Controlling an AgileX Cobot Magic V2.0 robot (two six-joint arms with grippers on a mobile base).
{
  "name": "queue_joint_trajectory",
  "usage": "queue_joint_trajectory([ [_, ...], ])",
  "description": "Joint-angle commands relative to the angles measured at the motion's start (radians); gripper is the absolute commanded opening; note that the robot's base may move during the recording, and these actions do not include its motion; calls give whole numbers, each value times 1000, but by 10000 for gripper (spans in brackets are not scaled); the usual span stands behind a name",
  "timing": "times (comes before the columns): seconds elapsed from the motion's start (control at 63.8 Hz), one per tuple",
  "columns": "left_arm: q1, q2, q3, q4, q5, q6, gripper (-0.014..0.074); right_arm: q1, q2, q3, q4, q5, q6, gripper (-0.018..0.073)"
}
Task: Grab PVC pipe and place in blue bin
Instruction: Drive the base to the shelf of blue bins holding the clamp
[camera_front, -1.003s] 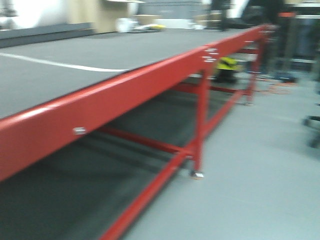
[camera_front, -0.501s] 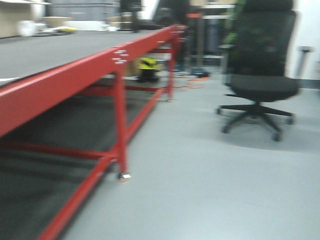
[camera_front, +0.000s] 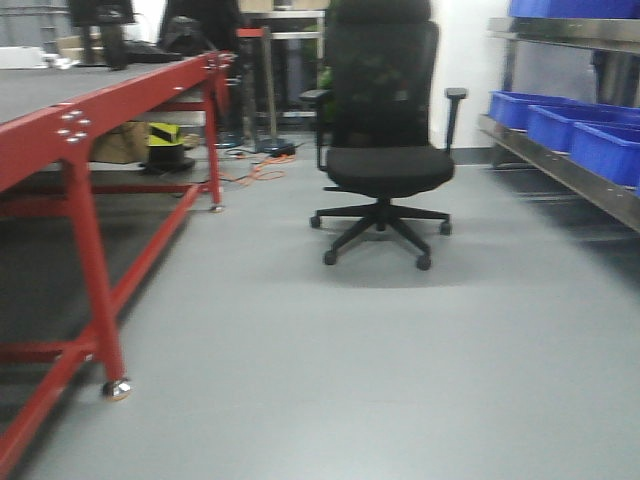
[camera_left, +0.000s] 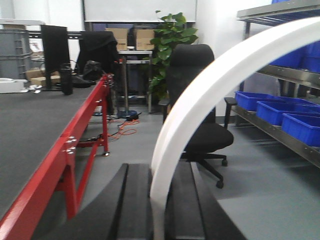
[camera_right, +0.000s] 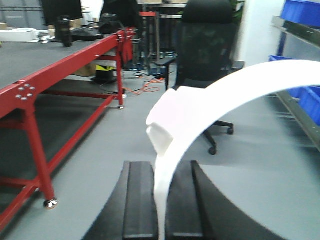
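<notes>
In the left wrist view my left gripper (camera_left: 159, 169) is shut on a white curved PVC pipe piece (camera_left: 200, 105) that arcs up and to the right out of the jaws. In the right wrist view my right gripper (camera_right: 161, 166) is shut on a white curved PVC piece (camera_right: 220, 100) with a flat tab (camera_right: 167, 115) at its near end; no hole shows. Blue bins (camera_front: 545, 118) stand on a metal shelf at the right, also in the left wrist view (camera_left: 277, 111) and the right wrist view (camera_right: 311, 102). Neither gripper shows in the front view.
A black office chair (camera_front: 385, 150) stands on the grey floor ahead, between a long red-framed table (camera_front: 60, 130) on the left and the metal shelf (camera_front: 560, 165) on the right. Cables and boxes lie under the table's far end.
The front view has swung right, from along the red table to the chair and the shelf with blue bins.
</notes>
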Motion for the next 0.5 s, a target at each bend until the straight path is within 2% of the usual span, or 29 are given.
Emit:
queue_joint_trajectory([
  [0.0, 0, -3, -2, -2, -27, -7, -111, 2, -6, -1, -1, -26, -6, -155],
  [0.486, 0, -3, -2, -2, -27, -7, -111, 2, -6, -1, -1, -26, -6, -155],
])
